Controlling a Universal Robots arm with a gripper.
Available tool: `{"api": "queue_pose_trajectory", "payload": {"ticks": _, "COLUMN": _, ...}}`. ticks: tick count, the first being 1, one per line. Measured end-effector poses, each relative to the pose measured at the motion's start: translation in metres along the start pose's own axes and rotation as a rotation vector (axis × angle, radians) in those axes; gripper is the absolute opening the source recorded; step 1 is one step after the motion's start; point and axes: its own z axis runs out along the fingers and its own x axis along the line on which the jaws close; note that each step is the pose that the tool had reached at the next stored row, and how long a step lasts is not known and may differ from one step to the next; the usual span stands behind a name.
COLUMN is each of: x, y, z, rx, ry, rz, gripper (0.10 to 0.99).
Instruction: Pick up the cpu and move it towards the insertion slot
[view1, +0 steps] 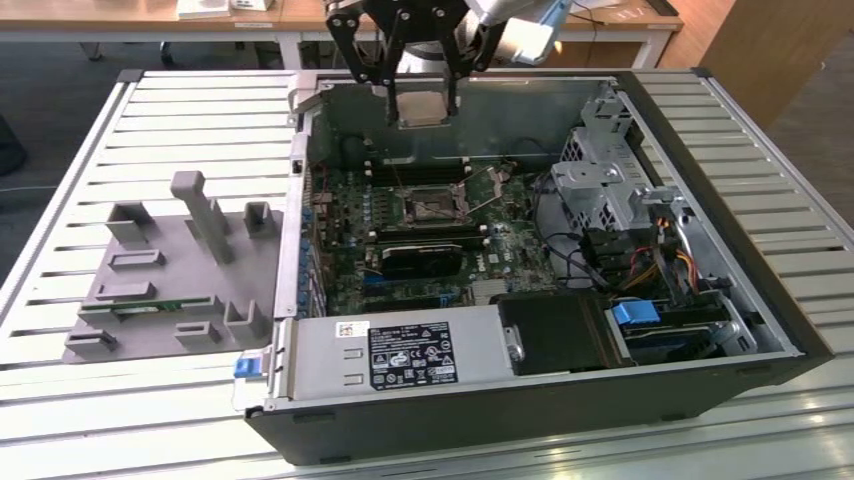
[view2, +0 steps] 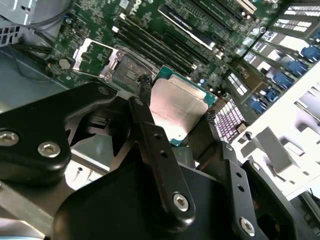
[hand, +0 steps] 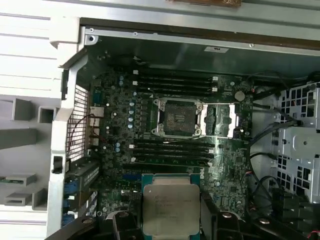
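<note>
Robot arm hovering over an open desktop computer case (view1: 747, 330) that lies on its side on a white slatted table (view1: 187, 110). Its black gripper (view1: 424, 108) is closed on the cpu (view1: 424, 107), a small square chip with a silvery metal top, pinched between the two black fingers (view2: 150, 130) by opposite edges. In the exterior view the chip hangs in the air near the far wall of the case, above the green motherboard (view1: 347, 215) and well apart from it. The insertion slot (view1: 430, 205), a square socket with a shiny metal frame and dark centre, sits on the board nearer the camera than the chip. In the first wrist view the chip (hand: 170, 207) is level and face up between the fingers, and the socket (hand: 178, 118) lies beyond it across a row of long dark memory slots (hand: 172, 148). A thin black card stands upright on the near side of the socket, past the memory slots. On the exterior view's left, a grey fixture tray (view1: 167, 275) with upright posts rests on the table beside the case
</note>
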Motion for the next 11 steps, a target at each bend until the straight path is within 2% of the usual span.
{"api": "queue_pose_trajectory", "payload": {"ticks": 4, "x": -0.0155, "y": -0.0007, "z": 0.001, "rx": 0.0, "ry": 0.0003, "rz": 0.0, "gripper": 0.541}}
{"api": "queue_pose_trajectory", "payload": {"ticks": 7, "x": -0.0231, "y": 0.0002, "z": 0.0016, "rx": 0.0, "ry": 0.0008, "rz": 0.0, "gripper": 0.541}}
{"api": "queue_pose_trajectory", "payload": {"ticks": 11, "x": -0.0293, "y": 0.0079, "z": 0.0027, "rx": 0.0, "ry": 0.0028, "rz": 0.0, "gripper": 0.541}}
